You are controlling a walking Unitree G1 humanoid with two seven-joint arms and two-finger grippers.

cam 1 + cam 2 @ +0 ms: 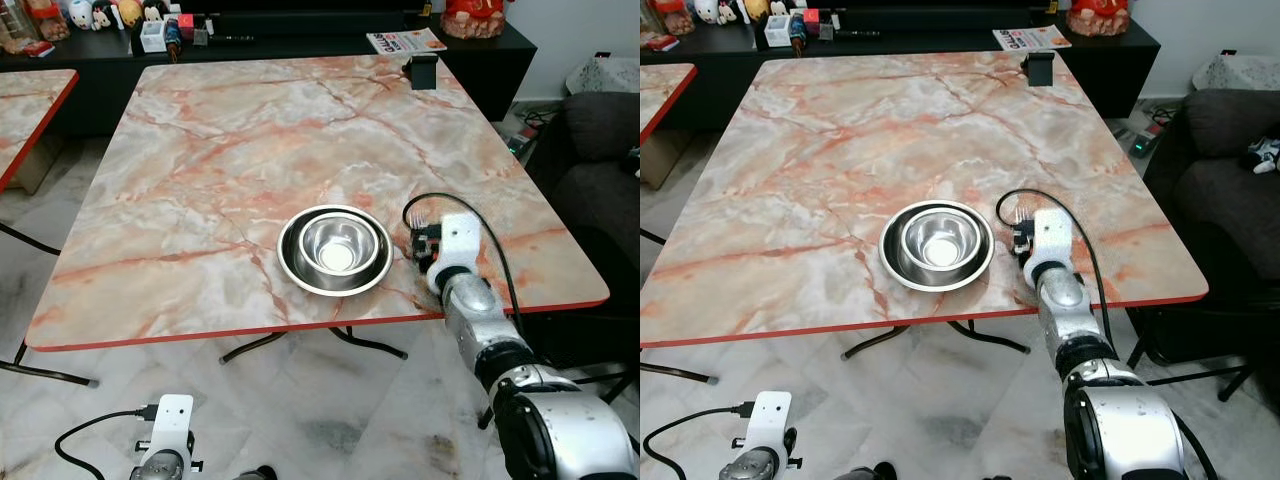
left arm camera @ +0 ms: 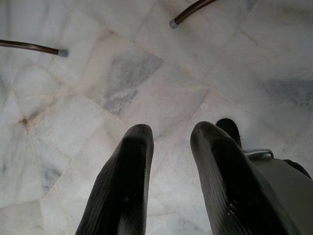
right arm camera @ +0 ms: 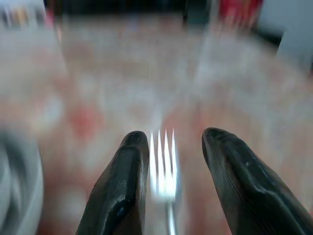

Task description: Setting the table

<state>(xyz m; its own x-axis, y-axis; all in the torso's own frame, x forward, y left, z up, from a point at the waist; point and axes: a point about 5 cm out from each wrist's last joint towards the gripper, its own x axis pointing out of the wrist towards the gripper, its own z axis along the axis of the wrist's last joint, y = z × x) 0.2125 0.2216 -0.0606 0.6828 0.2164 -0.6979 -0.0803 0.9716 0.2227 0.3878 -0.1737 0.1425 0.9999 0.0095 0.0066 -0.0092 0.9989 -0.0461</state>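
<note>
Where the pale marble-tiled floor (image 1: 330, 420) runs under everything, a large pink-and-rust marble-patterned table (image 1: 250, 140) with a red edge takes up most of the head views. Second table (image 1: 25, 100) of the same pattern at the robot's far left. Dark sofa (image 1: 600, 160) to the right. Long black sideboard (image 1: 300, 45) behind the table, carrying small figurines, a leaflet (image 1: 405, 41) and a red ornament (image 1: 473, 18). Small black box (image 1: 424, 71) stands at the table's far right edge.

Near the table's front edge, right of centre: a steel plate (image 1: 335, 250) with a smaller steel bowl (image 1: 340, 245) sitting inside it.

Right arm reaches over the front edge, just right of the plate. Right gripper (image 3: 168, 161) low over the tabletop, fingers parted, a fork (image 3: 164, 166) lying between them, tines pointing away from the wrist; fork close to one finger, contact with either cannot be told through the blur. Fork tines (image 1: 1018, 213) show just beyond the wrist, beside the plate but apart from it.

Left gripper (image 2: 171, 181) hangs below table level over the floor, fingers apart, nothing between them. Two table-leg feet (image 2: 173, 22) on the tiles beyond.
</note>
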